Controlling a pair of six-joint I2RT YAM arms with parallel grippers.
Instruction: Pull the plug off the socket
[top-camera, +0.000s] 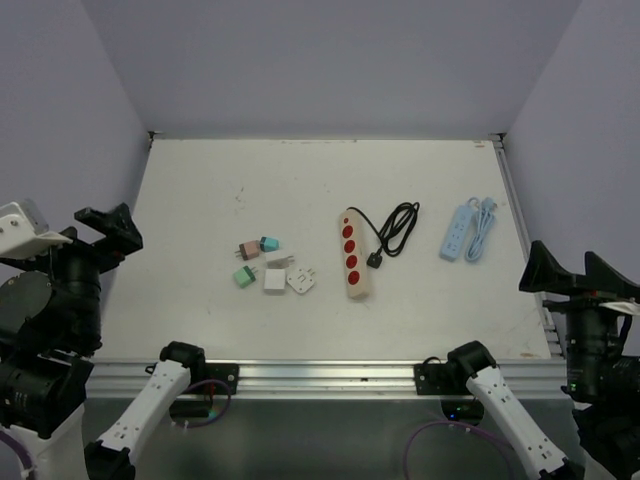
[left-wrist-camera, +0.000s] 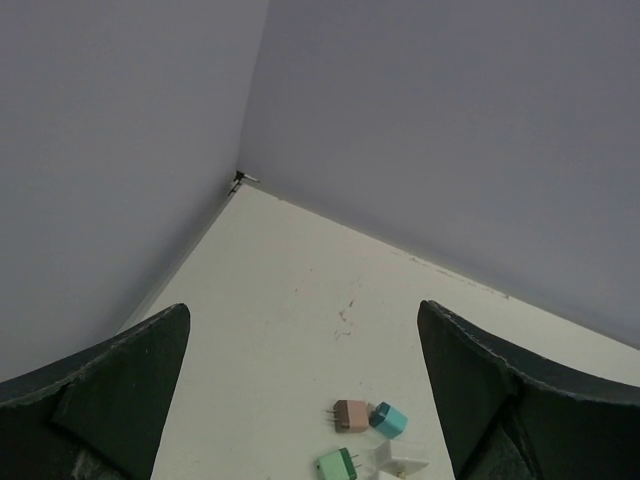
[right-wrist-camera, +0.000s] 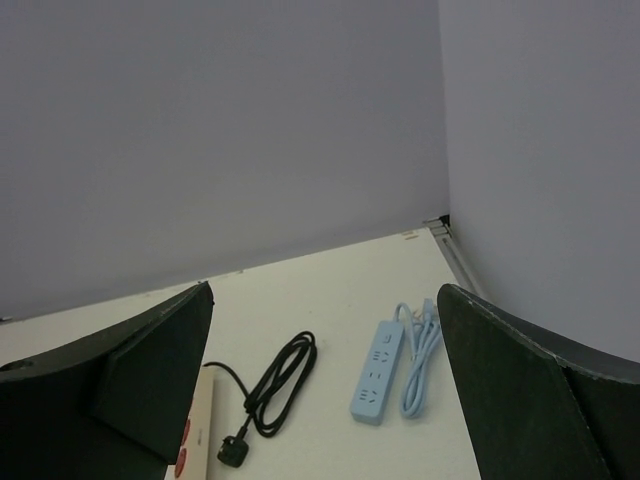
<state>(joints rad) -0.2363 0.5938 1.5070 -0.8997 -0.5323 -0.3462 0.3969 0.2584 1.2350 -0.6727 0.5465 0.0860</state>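
Observation:
A beige power strip (top-camera: 353, 254) with red sockets lies mid-table; nothing is plugged into it. Its black cord (top-camera: 398, 228) coils beside it and ends in a loose black plug (top-camera: 376, 260). To its left a pink plug (top-camera: 249, 249) and a teal one (top-camera: 269, 243) touch end to end, prongs of the pink plug (left-wrist-camera: 351, 415) pointing away from the teal block (left-wrist-camera: 388, 420). My left gripper (top-camera: 105, 230) hangs open off the table's left edge, and my right gripper (top-camera: 565, 270) is open off the right edge. Both are far from any plug.
A green plug (top-camera: 244, 276) and three white plugs (top-camera: 274, 281) lie just below the pink one. A light blue power strip (top-camera: 457, 230) with its bundled blue cable (top-camera: 482, 228) sits at the right. Grey walls enclose the table on three sides.

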